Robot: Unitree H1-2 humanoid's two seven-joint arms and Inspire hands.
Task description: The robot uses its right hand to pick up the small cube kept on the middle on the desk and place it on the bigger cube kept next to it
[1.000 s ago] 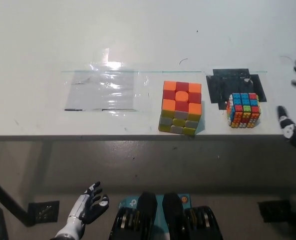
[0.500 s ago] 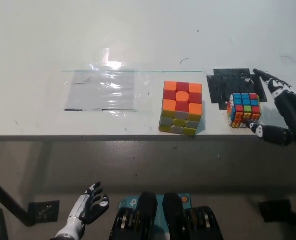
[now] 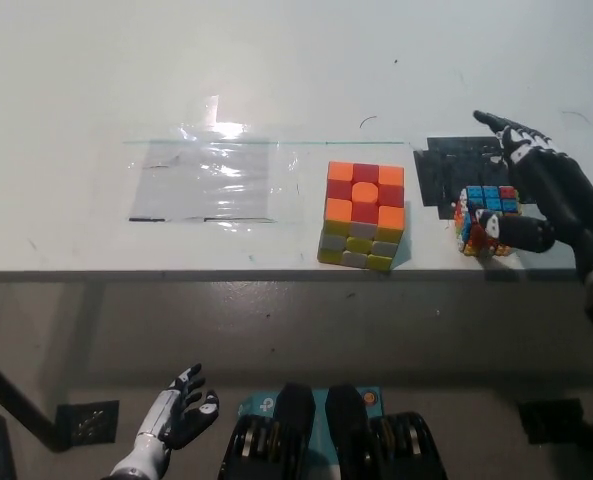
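Note:
The small multicoloured cube (image 3: pixel 479 213) sits just in front of a black patch near the desk's front edge, right of centre. My black right hand (image 3: pixel 546 200) hovers above its right side, thumb in front of it and fingers spread over its far side, still open and not clearly gripping. The bigger cube (image 3: pixel 363 215), orange and red on top with yellow and grey sides, stands just left of it at the desk's front edge. My white left hand (image 3: pixel 174 415) rests open below the desk at the lower left.
The white desk (image 3: pixel 276 70) fills the upper picture, with its front edge running just below the cubes. A clear plastic sheet (image 3: pixel 211 180) lies left of the bigger cube. The black patch (image 3: pixel 446 170) lies just behind the small cube.
My right hand has moved left from the picture's right edge and now hovers above the small cube's right side. Both cubes and the left hand have stayed put.

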